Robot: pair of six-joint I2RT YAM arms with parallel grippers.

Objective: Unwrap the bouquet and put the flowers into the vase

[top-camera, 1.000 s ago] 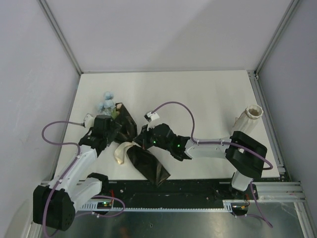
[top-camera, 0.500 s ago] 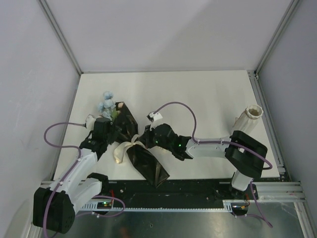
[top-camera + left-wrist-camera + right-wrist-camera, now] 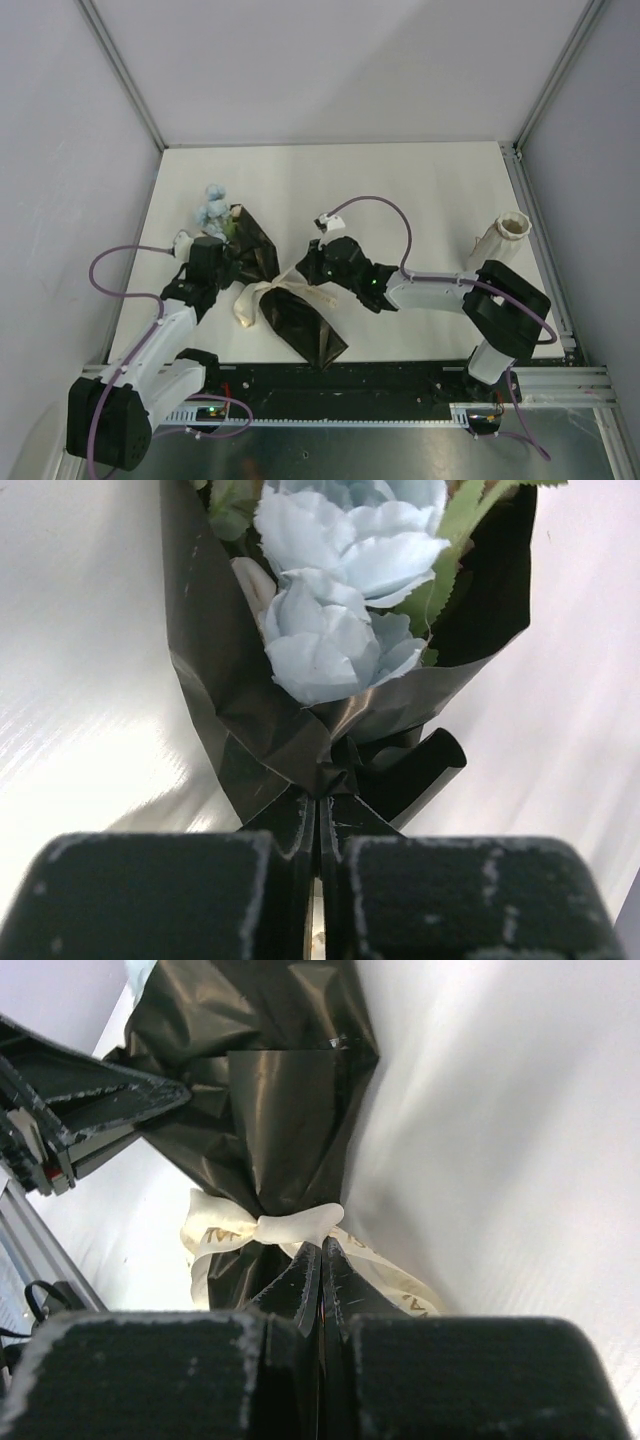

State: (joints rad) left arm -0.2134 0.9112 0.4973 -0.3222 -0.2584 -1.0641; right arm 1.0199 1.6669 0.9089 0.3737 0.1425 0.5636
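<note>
The bouquet (image 3: 285, 305), wrapped in crinkly black paper (image 3: 250, 730), lies slantwise on the white table (image 3: 400, 200). Its pale blue flowers (image 3: 213, 208) point to the far left, and they fill the upper part of the left wrist view as flowers (image 3: 335, 620). My left gripper (image 3: 224, 252) (image 3: 320, 815) is shut on the paper just below the blooms. A cream ribbon (image 3: 262, 293) (image 3: 290, 1225) is knotted round the bundle's waist. At that knot, my right gripper (image 3: 303, 272) (image 3: 320, 1260) is shut on the ribbon. The cream ribbed vase (image 3: 503, 235) stands at the far right.
The right arm's elbow (image 3: 500, 310) sits just in front of the vase. Grey walls with metal rails (image 3: 120, 70) enclose the table on three sides. A black rail (image 3: 400, 375) runs along the near edge.
My left gripper has shut on the black paper. The right gripper has moved right with the ribbon, drawing it out, and the bouquet has shifted a little.
</note>
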